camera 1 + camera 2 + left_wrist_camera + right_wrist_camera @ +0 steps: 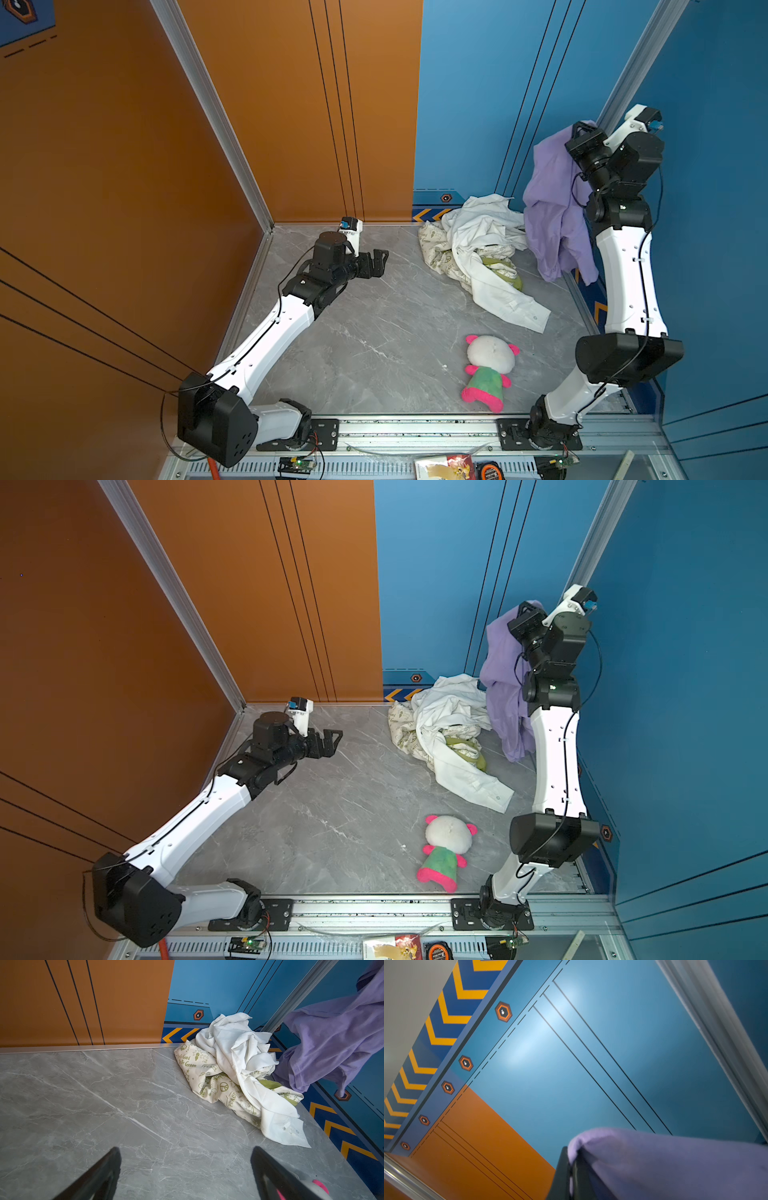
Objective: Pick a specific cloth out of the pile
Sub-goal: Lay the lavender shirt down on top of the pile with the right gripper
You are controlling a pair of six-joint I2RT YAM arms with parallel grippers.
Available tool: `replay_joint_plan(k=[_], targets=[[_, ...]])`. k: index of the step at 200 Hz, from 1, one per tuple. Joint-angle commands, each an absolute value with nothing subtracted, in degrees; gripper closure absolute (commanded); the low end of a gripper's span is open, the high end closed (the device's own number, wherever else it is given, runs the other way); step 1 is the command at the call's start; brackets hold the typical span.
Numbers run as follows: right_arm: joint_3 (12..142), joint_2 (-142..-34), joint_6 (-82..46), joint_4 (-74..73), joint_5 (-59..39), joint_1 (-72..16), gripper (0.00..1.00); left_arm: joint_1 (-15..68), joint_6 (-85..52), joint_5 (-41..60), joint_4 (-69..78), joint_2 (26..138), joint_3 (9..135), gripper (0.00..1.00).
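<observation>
Top views: right gripper (582, 129) clenched on cloth (548, 199), held high above and beside pile (478, 249), on wall (702, 257) side. Left gripper (379, 261) released, empty, well apart from pile. Bare table (374, 332) between them, open room there.
Left wrist: cloth hem hangs just beside pile, contact unclear. Risk: hem drags pile fabric along.
Right wrist: only narrow fold pinched, slip likely if jerked. Wall close, little clearance.

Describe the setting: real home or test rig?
Probably a robot test booth, not a home: two arms bolted to an aluminium rail, printed orange and blue wall panels, and a staged pile on a marble-look tabletop.
</observation>
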State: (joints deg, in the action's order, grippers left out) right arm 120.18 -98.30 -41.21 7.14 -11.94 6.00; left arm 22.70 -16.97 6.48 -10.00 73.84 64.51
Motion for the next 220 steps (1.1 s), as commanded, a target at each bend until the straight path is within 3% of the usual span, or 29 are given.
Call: replay_joint_plan(k=[1,49,58,70,92,121,159,220], targets=[[122.73,-100.17,-31.90,12.67,-14.05,0.53,1.00,23.13,-16.09,5.95,-8.89,73.92,64.48,0.02],[122.58,-104.06,-19.26,26.88,-16.64,-14.00,1.00,22.50,-15.63,6.48,-9.05,74.07,64.76,0.02],[122.52,-105.51,-16.40,30.77,-17.23,-16.61,0.96,22.41,-15.64,6.59,-9.05,74.26,64.86,0.02],[122.50,-107.27,-13.67,35.49,-17.99,-19.34,0.85,22.32,-15.64,6.88,-9.06,74.36,64.95,0.02],[121.79,-108.91,-10.15,41.78,-16.90,-21.74,0.52,22.15,-15.64,7.06,-9.07,74.38,64.88,0.02],[118.27,-106.51,-6.17,44.27,-10.09,-21.26,0.28,21.95,-15.68,7.43,-9.05,74.40,64.54,0.02],[112.80,-101.41,-7.03,44.20,-4.46,-15.49,0.25,21.53,-15.56,8.15,-8.81,74.62,64.61,0.02],[99.53,-95.00,-20.46,39.79,-3.43,-2.64,0.26,21.09,-15.80,9.53,-7.67,76.25,65.05,0.02]])
